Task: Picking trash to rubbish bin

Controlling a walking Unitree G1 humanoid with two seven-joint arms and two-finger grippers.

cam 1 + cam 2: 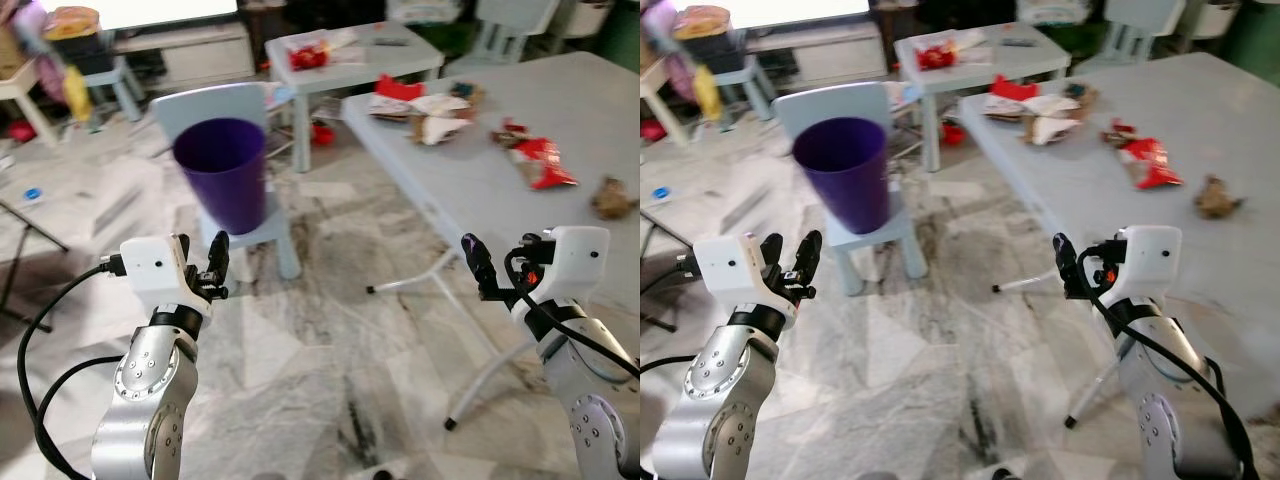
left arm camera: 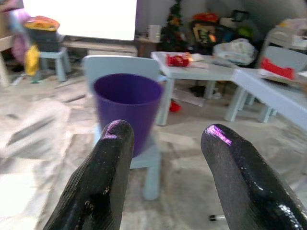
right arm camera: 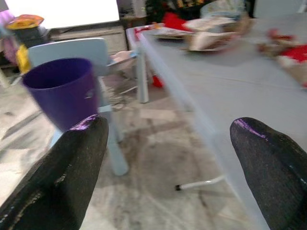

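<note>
While both tools gape, red wrapper (image 1: 543,163) lies beyond right tool (image 1: 480,262).

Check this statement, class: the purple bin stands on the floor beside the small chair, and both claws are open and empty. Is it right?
One thing is wrong: the purple bin stands on the small chair, as the left eye view shows. The left claw and right claw are indeed open and empty.

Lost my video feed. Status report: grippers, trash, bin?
Left gripper and right gripper both open, empty, raised over floor. Red wrapper and other trash on grey table. Purple bin on small chair, path unobstructed.
</note>
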